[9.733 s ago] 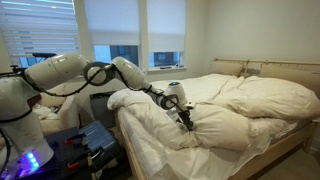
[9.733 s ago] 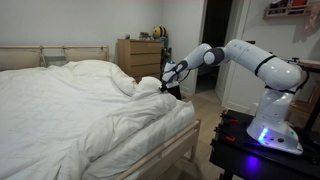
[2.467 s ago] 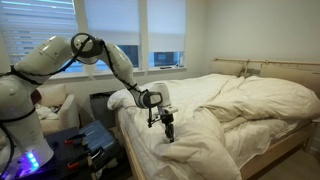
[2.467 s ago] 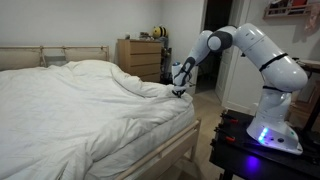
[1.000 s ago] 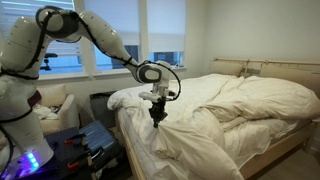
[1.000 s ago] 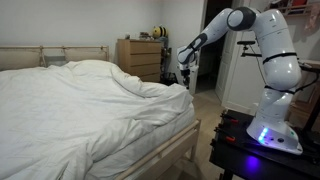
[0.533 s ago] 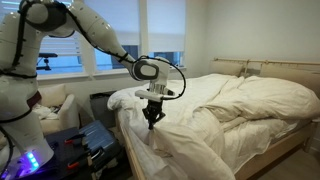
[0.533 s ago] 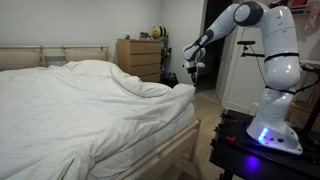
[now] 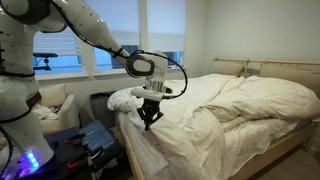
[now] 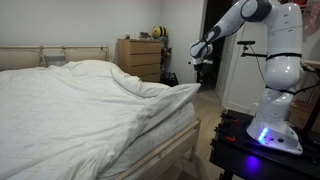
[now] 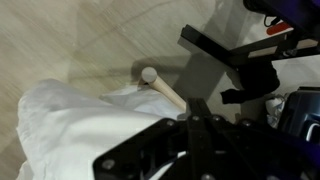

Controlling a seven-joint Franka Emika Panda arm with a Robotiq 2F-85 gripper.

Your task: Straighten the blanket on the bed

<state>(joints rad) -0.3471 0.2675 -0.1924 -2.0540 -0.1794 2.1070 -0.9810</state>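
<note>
The gripper (image 9: 148, 122) is shut tight on a corner of the blanket (image 9: 235, 100) (pinched, not loose). It has pulled that corner farther toward the foot of the bed (image 9: 280, 66) than before, so the blanket lies flatter.

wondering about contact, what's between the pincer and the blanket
Nothing shows between them: in the wrist view the blanket runs right up to the shut pincer; grip unclear.

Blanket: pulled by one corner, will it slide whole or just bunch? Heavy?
Likely floppy: the blanket lies in deep folds and mounds. Probably light for its bulk, given its puffy look. It drapes over the bed edge, so a tug likely drags it unevenly.
</note>
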